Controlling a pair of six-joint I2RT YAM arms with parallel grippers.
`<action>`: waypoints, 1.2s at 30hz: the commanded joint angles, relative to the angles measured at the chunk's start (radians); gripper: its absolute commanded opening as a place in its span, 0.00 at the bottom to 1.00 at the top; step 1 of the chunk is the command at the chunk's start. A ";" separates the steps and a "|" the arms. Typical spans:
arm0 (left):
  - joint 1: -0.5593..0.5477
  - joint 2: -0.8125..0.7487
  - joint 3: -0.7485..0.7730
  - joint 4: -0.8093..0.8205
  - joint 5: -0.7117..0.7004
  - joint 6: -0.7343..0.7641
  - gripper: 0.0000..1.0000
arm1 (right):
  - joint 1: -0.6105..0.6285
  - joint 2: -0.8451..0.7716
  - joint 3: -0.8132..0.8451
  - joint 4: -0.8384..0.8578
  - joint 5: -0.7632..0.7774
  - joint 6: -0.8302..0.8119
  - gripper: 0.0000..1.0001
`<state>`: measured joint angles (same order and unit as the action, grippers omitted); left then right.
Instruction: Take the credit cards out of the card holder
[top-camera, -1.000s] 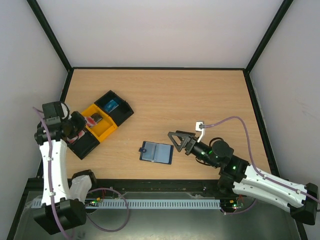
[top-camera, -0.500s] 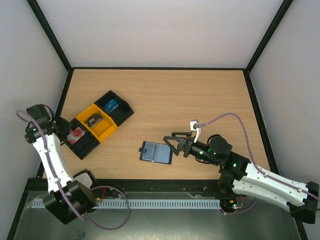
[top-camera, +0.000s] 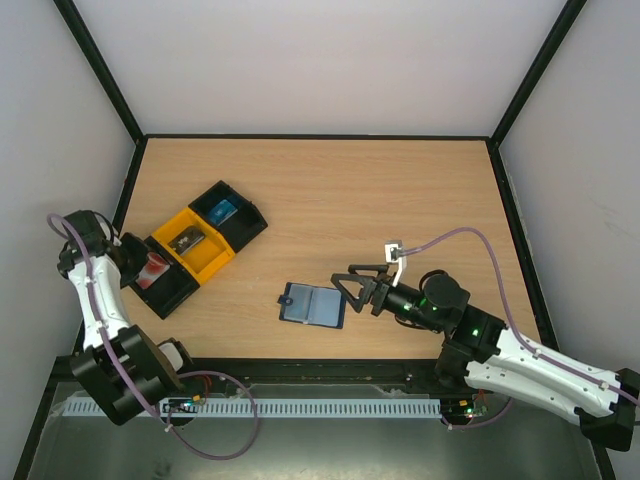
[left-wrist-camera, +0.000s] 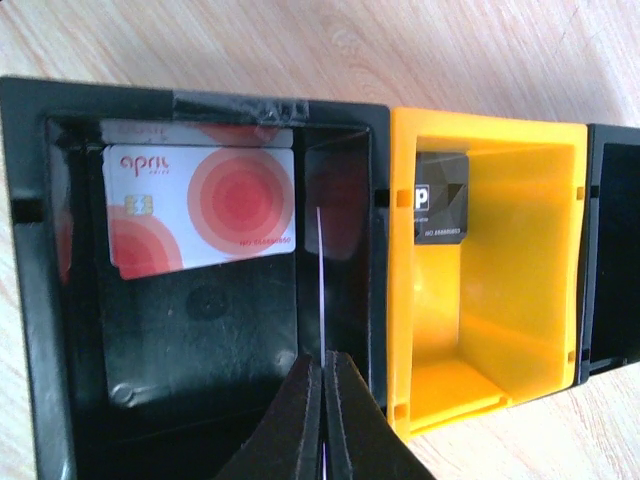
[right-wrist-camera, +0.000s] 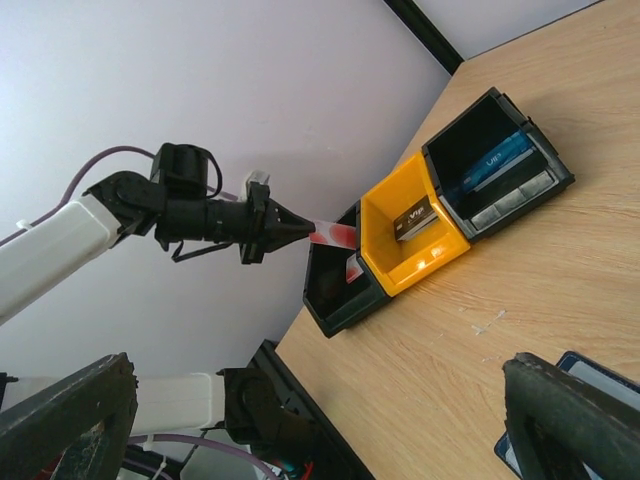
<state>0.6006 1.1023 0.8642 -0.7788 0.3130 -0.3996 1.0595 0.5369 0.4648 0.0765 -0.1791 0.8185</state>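
Left gripper (left-wrist-camera: 322, 372) pinched shut on 1 credit card (left-wrist-camera: 320, 280), seen edge-on, over the nearest black tray (left-wrist-camera: 30, 300). 1 more red-and-white card (left-wrist-camera: 200, 205) lies flat inside it. Right gripper (top-camera: 344, 287) is spread wide and empty, just right of the card holder (top-camera: 312, 306), which lies open by the near edge of the table (top-camera: 400, 190). Cards look light, stiff, slick and thin. Best to pinch an exposed short edge and pull along the slot. The holder may slide, so pin it.
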 joint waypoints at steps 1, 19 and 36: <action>0.005 0.050 -0.002 0.088 0.034 0.013 0.03 | -0.003 -0.017 0.043 -0.022 0.026 -0.021 0.98; 0.005 0.219 -0.049 0.221 -0.018 0.046 0.05 | -0.006 -0.055 0.038 -0.047 0.089 -0.011 0.98; 0.004 0.157 0.002 0.218 -0.200 -0.054 0.48 | -0.005 -0.035 0.020 -0.049 0.100 0.021 0.98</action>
<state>0.6006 1.3224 0.8196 -0.5526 0.1707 -0.4057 1.0584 0.5022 0.4812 0.0345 -0.0944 0.8207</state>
